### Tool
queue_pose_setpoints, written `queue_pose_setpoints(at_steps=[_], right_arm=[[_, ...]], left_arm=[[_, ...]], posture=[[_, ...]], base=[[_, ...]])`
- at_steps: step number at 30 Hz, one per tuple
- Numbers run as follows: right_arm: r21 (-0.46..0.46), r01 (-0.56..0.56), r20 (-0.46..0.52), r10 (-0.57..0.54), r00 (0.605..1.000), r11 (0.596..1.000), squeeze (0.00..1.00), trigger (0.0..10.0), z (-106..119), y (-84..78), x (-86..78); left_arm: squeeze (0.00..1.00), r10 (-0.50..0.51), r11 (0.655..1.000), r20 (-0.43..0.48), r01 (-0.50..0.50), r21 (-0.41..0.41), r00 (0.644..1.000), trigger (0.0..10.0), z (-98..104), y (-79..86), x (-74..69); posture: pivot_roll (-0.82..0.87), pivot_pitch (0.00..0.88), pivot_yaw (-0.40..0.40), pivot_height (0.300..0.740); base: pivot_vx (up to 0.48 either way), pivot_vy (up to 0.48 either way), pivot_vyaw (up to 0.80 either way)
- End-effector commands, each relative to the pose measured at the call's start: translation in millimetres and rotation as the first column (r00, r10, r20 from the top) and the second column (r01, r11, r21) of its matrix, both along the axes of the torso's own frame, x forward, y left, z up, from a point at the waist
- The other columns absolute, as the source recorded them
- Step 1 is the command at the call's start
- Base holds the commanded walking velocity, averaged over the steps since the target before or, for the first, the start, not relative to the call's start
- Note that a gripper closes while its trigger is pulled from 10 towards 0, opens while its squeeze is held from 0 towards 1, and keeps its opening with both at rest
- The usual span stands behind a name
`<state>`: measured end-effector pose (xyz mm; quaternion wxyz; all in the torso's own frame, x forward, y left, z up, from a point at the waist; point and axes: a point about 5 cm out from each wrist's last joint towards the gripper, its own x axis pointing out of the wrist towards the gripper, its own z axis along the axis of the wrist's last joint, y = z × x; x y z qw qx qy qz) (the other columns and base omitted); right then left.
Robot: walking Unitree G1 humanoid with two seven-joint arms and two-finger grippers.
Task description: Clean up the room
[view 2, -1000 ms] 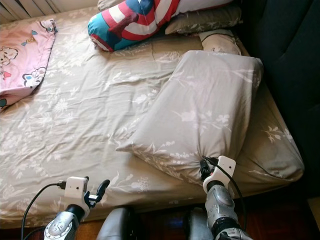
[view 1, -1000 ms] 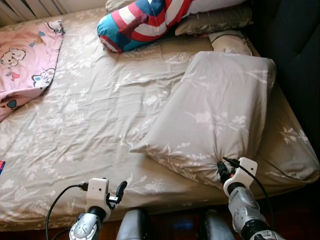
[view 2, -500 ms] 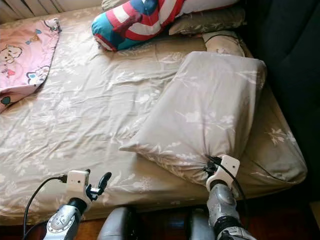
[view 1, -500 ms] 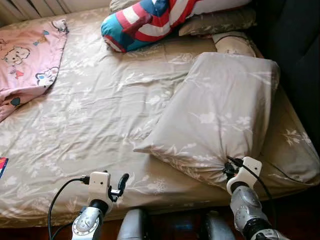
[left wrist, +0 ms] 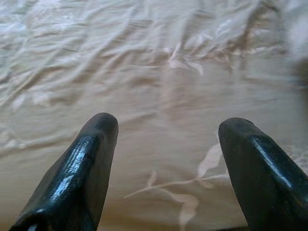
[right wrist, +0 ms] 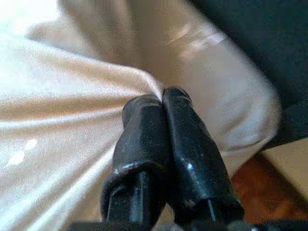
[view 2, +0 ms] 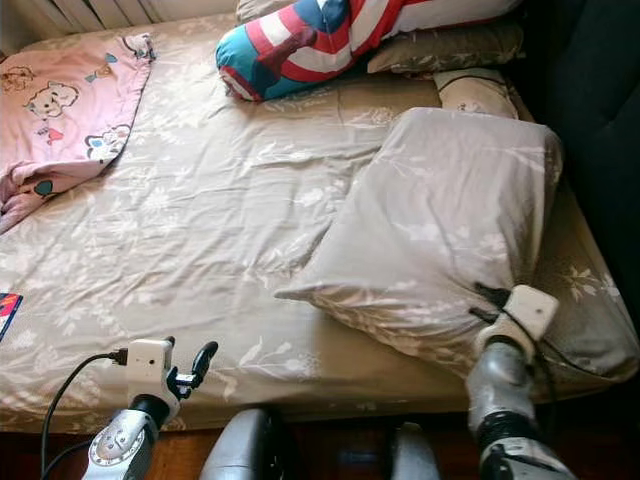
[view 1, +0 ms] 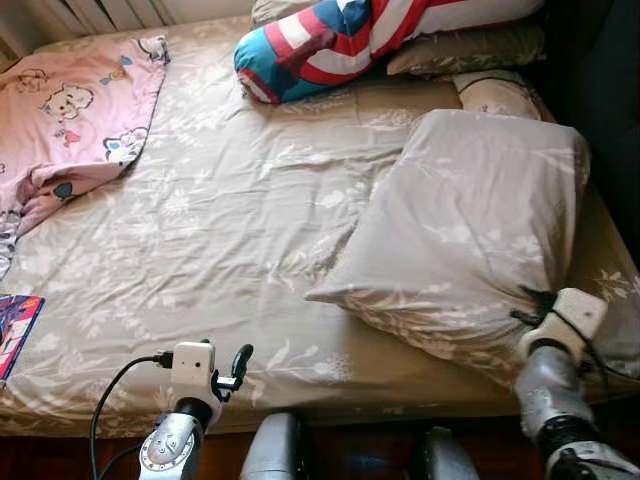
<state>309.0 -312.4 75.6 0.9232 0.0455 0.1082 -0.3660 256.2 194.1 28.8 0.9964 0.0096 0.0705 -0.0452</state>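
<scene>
While sweeping left to right from the bed (view 1: 200, 230): at its near left edge, a small booklet (view 1: 15, 330), bright cover, print too small to read. Farther up that left side, a pink blanket (view 1: 70, 110) printed with cartoon puppies, rumpled and spilling over the edge, probably awaiting folding. Just inside the bed's near edge, left of centre, left gripper (left wrist: 166, 168) hovering idle over bare sheet, fingers (left wrist: 77, 173) spread wide, holding nothing. At the head of the bed, a red, white and blue striped cushion (view 1: 330, 40), lying across a flat pillow. On the bed's right half, the large beige pillow (view 2: 450, 240), lying askew, its near corner bunched to a point. Right gripper (right wrist: 161, 122) at that corner, fingers pressed together on a pinch of pillowcase, presumably for straightening the pillow. No brand or legible writing anywhere.
</scene>
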Motion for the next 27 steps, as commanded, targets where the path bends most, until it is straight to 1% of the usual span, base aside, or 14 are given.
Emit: queue_pose_setpoints(at_steps=[1, 5, 7, 8, 12, 13, 15, 18, 21, 22, 23, 24, 25, 27], right_arm=[[-0.033, 0.119, 0.043, -0.118, 0.992, 0.992, 0.00, 0.0, 17.5, -26.4, -6.3], [-0.101, 0.210, 0.066, -0.204, 0.977, 0.972, 0.00, 0.0, 47.6, -59.7, -10.4], [-0.131, 0.291, 0.105, -0.278, 0.955, 0.948, 0.00, 0.0, 67.5, -80.7, -17.2], [-0.144, 0.307, 0.116, -0.292, 0.949, 0.941, 0.00, 0.0, 74.1, -86.0, -18.7], [-0.182, 0.356, 0.142, -0.334, 0.932, 0.917, 0.00, 0.0, 92.4, -102.6, -25.2], [-0.182, 0.356, 0.142, -0.334, 0.932, 0.917, 0.00, 0.0, 92.4, -102.6, -25.2], [-0.208, 0.405, 0.160, -0.377, 0.912, 0.890, 0.00, 0.0, 107.9, -118.3, -34.1], [-0.218, 0.427, 0.170, -0.396, 0.902, 0.878, 0.00, 0.0, 117.0, -127.0, -39.5], [-0.249, 0.412, 0.144, -0.387, 0.911, 0.876, 0.00, 0.0, 113.6, -125.0, -38.7], [-0.245, 0.404, 0.135, -0.382, 0.914, 0.881, 0.00, 7.0, 109.0, -122.7, -38.0], [-0.241, 0.398, 0.130, -0.377, 0.917, 0.885, 0.00, 7.0, 105.8, -121.1, -37.5], [-0.238, 0.380, 0.125, -0.359, 0.925, 0.894, 0.00, 10.0, 103.0, -118.9, -36.0], [-0.223, 0.347, 0.137, -0.323, 0.936, 0.911, 0.00, 10.0, 100.7, -114.8, -32.3], [-0.255, 0.236, 0.139, -0.205, 0.969, 0.938, 0.00, 10.0, 94.5, -98.8, -20.1]], left_arm=[[0.00, 0.011, 1.000, -0.034, -0.010, 0.015, 0.999, 10.0, -5.1, 6.7, -7.1], [0.00, 0.006, 1.000, -0.038, -0.005, 0.016, 0.999, 10.0, -4.3, 7.0, -7.7], [0.00, 0.003, 1.000, -0.041, -0.002, 0.016, 0.999, 10.0, -4.4, 6.7, -7.9], [0.00, 0.002, 1.000, -0.042, -0.002, 0.015, 0.999, 10.0, -4.5, 6.4, -7.9], [0.00, 0.000, 1.000, -0.044, 0.001, 0.014, 0.999, 10.0, -4.7, 5.4, -7.7], [0.00, 0.000, 1.000, -0.044, 0.001, 0.014, 0.999, 10.0, -4.7, 5.4, -7.7], [0.00, -0.003, 1.000, -0.047, 0.004, 0.013, 0.999, 10.0, -4.9, 5.0, -7.8], [0.00, -0.004, 1.000, -0.052, 0.005, 0.014, 0.999, 10.0, -5.7, 5.5, -8.6], [0.00, -0.007, 1.000, -0.062, 0.007, 0.015, 0.998, 10.0, -7.5, 5.5, -9.4], [0.00, -0.007, 1.000, -0.064, 0.008, 0.015, 0.998, 10.0, -8.0, 5.2, -9.4], [0.00, -0.007, 1.000, -0.065, 0.008, 0.015, 0.998, 10.0, -8.3, 5.1, -9.3], [0.00, -0.008, 1.000, -0.066, 0.009, 0.015, 0.998, 10.0, -8.7, 5.1, -9.4], [0.00, -0.008, 1.000, -0.068, 0.009, 0.015, 0.998, 10.0, -9.1, 5.0, -9.4], [0.00, -0.007, 1.000, -0.074, 0.009, 0.015, 0.997, 10.0, -11.0, 5.6, -9.3]], posture=[[-0.01, 0.211, 0.118, 0.657], [-0.02, 0.213, 0.123, 0.657], [-0.03, 0.215, 0.126, 0.657], [-0.03, 0.215, 0.126, 0.657], [-0.04, 0.220, 0.129, 0.657], [-0.04, 0.220, 0.129, 0.657], [-0.04, 0.221, 0.129, 0.657], [-0.05, 0.222, 0.129, 0.657], [-0.04, 0.223, 0.132, 0.657], [-0.04, 0.223, 0.133, 0.657], [-0.04, 0.223, 0.133, 0.657], [-0.04, 0.222, 0.134, 0.657], [-0.04, 0.221, 0.134, 0.657], [-0.04, 0.220, 0.134, 0.657]], base=[[0.000, 0.000, 0.00], [0.000, 0.000, 0.00], [0.000, 0.000, 0.00], [0.000, 0.000, 0.00], [0.000, 0.000, 0.00], [0.000, 0.000, 0.00], [0.000, 0.000, 0.00], [0.000, 0.000, 0.00], [0.000, 0.000, 0.00], [0.000, 0.000, 0.00], [0.000, 0.000, 0.00], [0.000, 0.000, 0.00], [0.000, 0.000, 0.00], [0.000, 0.000, 0.00]])
